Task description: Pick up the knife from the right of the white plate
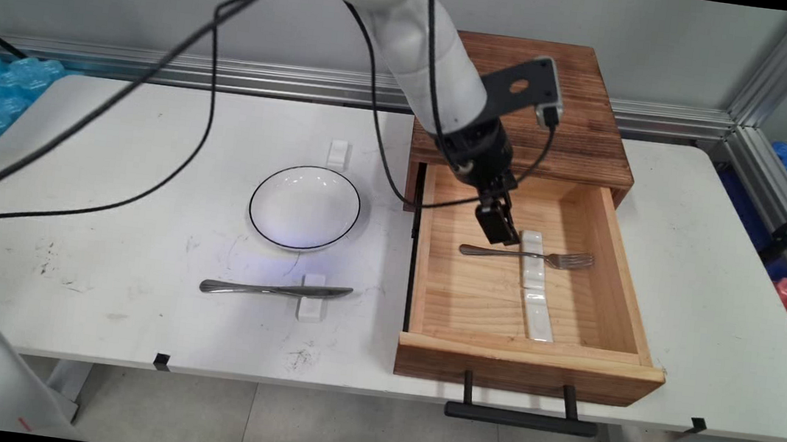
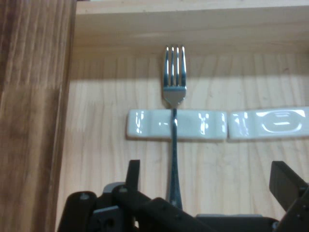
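My gripper (image 1: pixel 499 227) hangs over the open wooden drawer (image 1: pixel 640 301), well above the handle end of a silver fork (image 1: pixel 537 257). The fork lies across a white ceramic rest (image 1: pixel 532 268), tines toward the drawer's right wall. In the hand view the gripper (image 2: pixel 207 170) is open. The fork (image 2: pixel 174 92) has its handle showing between the two fingers (image 2: pixel 133 175), well below both, and lies over the rest (image 2: pixel 198 125). A second white rest (image 1: pixel 538 319) lies end to end with the first, nearer the drawer front.
The drawer sticks out of a dark wooden cabinet (image 1: pixel 584 109), its black handle (image 1: pixel 519 416) past the table's near edge. Left of it stand a white black-rimmed plate (image 1: pixel 305 207), a knife (image 1: pixel 267 289) on a small white rest (image 1: pixel 310 306), and another rest (image 1: pixel 337 154). Black cables hang over the table's left.
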You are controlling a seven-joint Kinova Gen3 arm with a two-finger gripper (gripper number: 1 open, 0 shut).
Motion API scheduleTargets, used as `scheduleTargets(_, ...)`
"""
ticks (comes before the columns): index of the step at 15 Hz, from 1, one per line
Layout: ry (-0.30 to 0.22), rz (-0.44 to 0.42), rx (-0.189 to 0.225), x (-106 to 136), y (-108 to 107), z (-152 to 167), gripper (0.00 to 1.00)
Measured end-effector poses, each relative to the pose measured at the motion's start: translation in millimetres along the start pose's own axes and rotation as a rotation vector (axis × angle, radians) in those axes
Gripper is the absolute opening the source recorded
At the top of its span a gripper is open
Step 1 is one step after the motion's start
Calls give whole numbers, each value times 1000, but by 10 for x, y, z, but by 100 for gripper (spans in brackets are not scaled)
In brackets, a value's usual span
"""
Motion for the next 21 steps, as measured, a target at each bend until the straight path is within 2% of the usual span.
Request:
scheduleTargets(9,-27,-10,0,-241,117,-771,100)
scheduleTargets(14,-65,-16,-2,-539,200,-1187,100)
scheduleTargets(21,-110,-27,-3,-907,253,-1527,100)
